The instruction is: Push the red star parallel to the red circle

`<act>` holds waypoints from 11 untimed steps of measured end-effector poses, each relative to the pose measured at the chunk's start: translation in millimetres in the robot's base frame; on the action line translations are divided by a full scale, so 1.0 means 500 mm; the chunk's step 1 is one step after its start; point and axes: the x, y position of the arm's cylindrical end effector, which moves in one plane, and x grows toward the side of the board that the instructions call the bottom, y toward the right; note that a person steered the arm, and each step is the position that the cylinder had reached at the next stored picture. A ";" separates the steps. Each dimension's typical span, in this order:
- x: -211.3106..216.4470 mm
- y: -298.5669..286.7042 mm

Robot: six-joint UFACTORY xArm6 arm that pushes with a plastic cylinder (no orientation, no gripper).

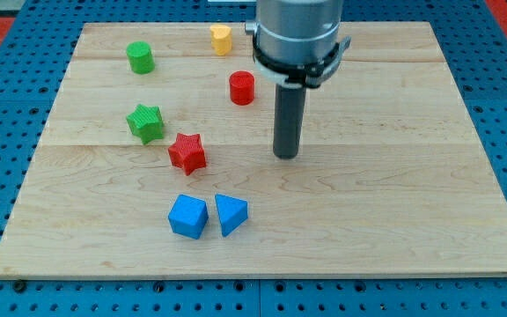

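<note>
The red star (187,152) lies left of the board's centre. The red circle (242,88) stands above and to the right of it, toward the view's top. My tip (286,156) rests on the board to the right of the red star, with a clear gap between them, and below and right of the red circle. It touches no block.
A green star (145,122) lies up-left of the red star. A green circle (140,57) and a yellow block (221,40) stand near the top edge. A blue cube (188,217) and a blue triangle (231,214) lie below the red star. The wooden board (394,211) sits on a blue pegboard.
</note>
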 end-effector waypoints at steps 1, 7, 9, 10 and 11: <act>-0.073 -0.036; 0.007 -0.431; 0.057 -0.248; 0.009 -0.271; -0.033 -0.431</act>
